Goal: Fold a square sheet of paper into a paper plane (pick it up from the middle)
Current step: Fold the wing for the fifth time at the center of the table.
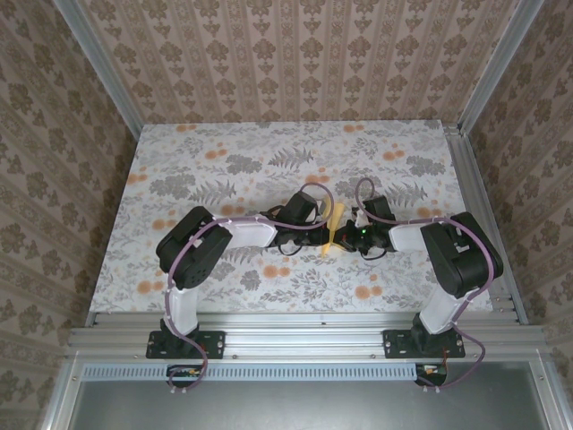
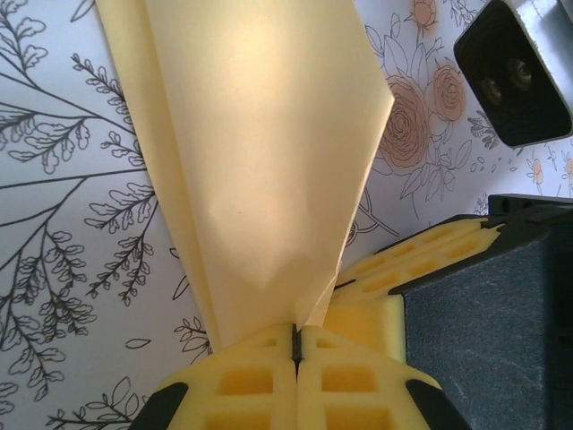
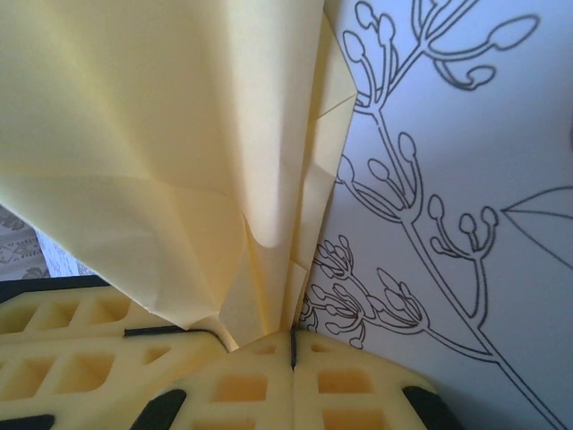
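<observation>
While in left tool (image 2: 295,345) and right tool (image 3: 292,349), paper plane (image 2: 260,161) above flowered table (image 2: 54,179).

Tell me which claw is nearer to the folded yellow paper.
Neither; both touch it. The left claw pinches one end of the paper from the left, the right claw pinches the same end from the right.
</observation>
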Robot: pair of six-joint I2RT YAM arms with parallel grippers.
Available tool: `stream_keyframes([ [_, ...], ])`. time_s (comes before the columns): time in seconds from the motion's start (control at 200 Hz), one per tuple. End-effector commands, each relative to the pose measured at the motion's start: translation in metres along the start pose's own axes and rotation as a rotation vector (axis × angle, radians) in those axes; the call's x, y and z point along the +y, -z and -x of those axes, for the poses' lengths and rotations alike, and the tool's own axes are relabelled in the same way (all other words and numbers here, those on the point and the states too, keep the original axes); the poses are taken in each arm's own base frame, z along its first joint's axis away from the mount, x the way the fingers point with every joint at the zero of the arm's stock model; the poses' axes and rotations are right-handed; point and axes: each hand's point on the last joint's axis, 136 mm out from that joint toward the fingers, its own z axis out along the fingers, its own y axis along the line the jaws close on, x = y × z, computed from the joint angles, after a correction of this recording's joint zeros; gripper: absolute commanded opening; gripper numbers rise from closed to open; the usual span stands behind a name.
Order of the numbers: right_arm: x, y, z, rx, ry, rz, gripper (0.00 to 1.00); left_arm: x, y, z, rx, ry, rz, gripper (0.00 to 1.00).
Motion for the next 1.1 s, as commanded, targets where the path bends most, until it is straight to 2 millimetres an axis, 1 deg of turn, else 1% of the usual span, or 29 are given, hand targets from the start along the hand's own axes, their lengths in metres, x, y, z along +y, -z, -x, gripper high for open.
stream_keyframes([
  [0.0,-0.007,-0.009,-0.005,0.015,0.001,-0.007,0.0,-0.004,-0.005,0.005,0.001,0.008,-0.018,0.0],
  [0.135,-0.006,-0.008,-0.004,0.015,0.002,-0.001,0.0,-0.003,-0.009,0.003,0.011,0.016,-0.021,0.0],
  [0.43,0.001,-0.005,-0.003,0.004,0.007,0.02,0.0,0.009,-0.015,-0.008,0.036,0.027,-0.003,0.0],
  [0.645,0.005,0.001,-0.001,-0.004,0.012,0.03,0.0,0.014,-0.016,-0.01,0.038,0.032,0.0,0.02],
  [0.73,0.009,0.011,0.004,-0.02,0.019,0.028,0.0,0.019,-0.016,-0.013,0.043,0.038,0.007,0.03],
  [0.935,0.009,0.043,0.025,-0.074,0.032,0.008,0.08,0.02,-0.013,-0.013,0.035,0.034,0.005,0.04],
  [1.0,0.014,0.047,0.032,-0.085,0.033,0.027,0.1,0.02,-0.013,-0.012,0.033,0.03,0.002,0.05],
  [1.09,0.025,0.047,0.044,-0.096,0.043,0.072,0.13,0.017,-0.012,-0.011,0.032,0.021,-0.005,0.06],
])
